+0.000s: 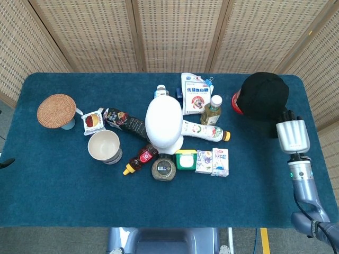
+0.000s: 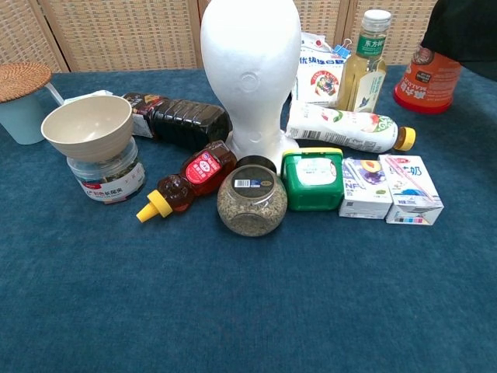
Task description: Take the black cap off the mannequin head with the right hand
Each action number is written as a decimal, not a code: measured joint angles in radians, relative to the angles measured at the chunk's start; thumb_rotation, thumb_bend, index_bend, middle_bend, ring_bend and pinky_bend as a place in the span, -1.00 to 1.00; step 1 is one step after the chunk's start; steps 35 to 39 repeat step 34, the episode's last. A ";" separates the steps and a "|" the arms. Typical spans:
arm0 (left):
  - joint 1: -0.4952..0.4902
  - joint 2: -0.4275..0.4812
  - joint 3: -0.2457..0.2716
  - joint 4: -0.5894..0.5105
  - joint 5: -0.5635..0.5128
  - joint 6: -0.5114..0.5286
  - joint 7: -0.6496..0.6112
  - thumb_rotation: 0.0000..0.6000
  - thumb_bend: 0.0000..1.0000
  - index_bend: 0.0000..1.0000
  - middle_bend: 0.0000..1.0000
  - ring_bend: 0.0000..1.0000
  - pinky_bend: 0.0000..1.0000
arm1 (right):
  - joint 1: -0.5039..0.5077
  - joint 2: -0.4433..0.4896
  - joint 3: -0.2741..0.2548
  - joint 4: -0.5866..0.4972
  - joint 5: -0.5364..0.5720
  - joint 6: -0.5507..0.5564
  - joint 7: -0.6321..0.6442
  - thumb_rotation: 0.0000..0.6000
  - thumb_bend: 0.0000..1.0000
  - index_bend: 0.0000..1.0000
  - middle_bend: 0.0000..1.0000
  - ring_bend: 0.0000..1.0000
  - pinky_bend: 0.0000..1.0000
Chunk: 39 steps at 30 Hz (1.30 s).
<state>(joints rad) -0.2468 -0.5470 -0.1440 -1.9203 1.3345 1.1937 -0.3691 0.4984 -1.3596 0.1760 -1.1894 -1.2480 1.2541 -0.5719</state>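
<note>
Nearest the front edge of the blue table (image 1: 53, 196) sits one round glass jar (image 2: 251, 200) with a black lid, flanked by one red sauce bottle (image 2: 188, 179) with a yellow tip lying on its side and one green-lidded tub (image 2: 312, 179). Just right of the tub stand two small drink cartons (image 2: 390, 189), side by side and touching. Toward the left edge one cream bowl (image 2: 87, 127) rests on top of a clear jar (image 2: 102, 175); behind it lies one dark bottle (image 2: 183, 123), and beside that one small snack packet (image 1: 93, 120). Further left, one woven coaster (image 1: 56, 110) lies over a pale blue cup

In the middle of the table stands the one white mannequin head (image 1: 165, 123), bare on top. One white bottle (image 2: 349, 127) with an orange cap lies on its side to its right. Behind that stand one white pouch (image 1: 195, 94) with a blue clip and one bottle of yellow liquid (image 2: 365, 64)

The black cap (image 1: 264, 96) is off the mannequin head, over the far right corner of the table, well apart from the head; it hides most of one red tub (image 2: 425, 76), and the chest view catches only its dark underside at the top right. The right hand (image 1: 292, 136) is just beside the cap's near edge — its dark fingertips meet the cap, fingers close together, holding it, though the contact itself is hidden behind the hand's back. Of the left hand only a dark fingertip shows, at the left edge of the head view
</note>
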 measured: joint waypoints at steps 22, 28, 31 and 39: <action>0.101 -0.249 0.057 0.143 0.040 0.176 0.070 1.00 -0.90 -1.00 -1.00 -1.00 -0.90 | -0.212 0.311 -0.092 -0.451 -0.162 0.139 0.250 1.00 -1.00 -0.94 -0.96 -1.00 -0.58; 0.160 -0.391 0.076 0.233 0.073 0.289 0.090 1.00 -0.90 -1.00 -1.00 -1.00 -0.90 | -0.274 0.262 -0.129 -0.348 -0.244 0.236 0.337 1.00 -1.00 -0.94 -0.97 -1.00 -0.70; 0.187 -0.446 0.093 0.274 0.079 0.300 0.081 1.00 -0.90 -1.00 -1.00 -1.00 -0.90 | -0.323 0.236 -0.152 -0.329 -0.276 0.295 0.391 1.00 -1.00 -0.95 -0.99 -1.00 -0.72; 0.194 -0.459 0.099 0.291 0.092 0.310 0.095 1.00 -0.90 -1.00 -1.00 -1.00 -0.90 | -0.367 0.208 -0.167 -0.317 -0.307 0.354 0.421 1.00 -1.00 -0.95 -1.00 -1.00 -0.74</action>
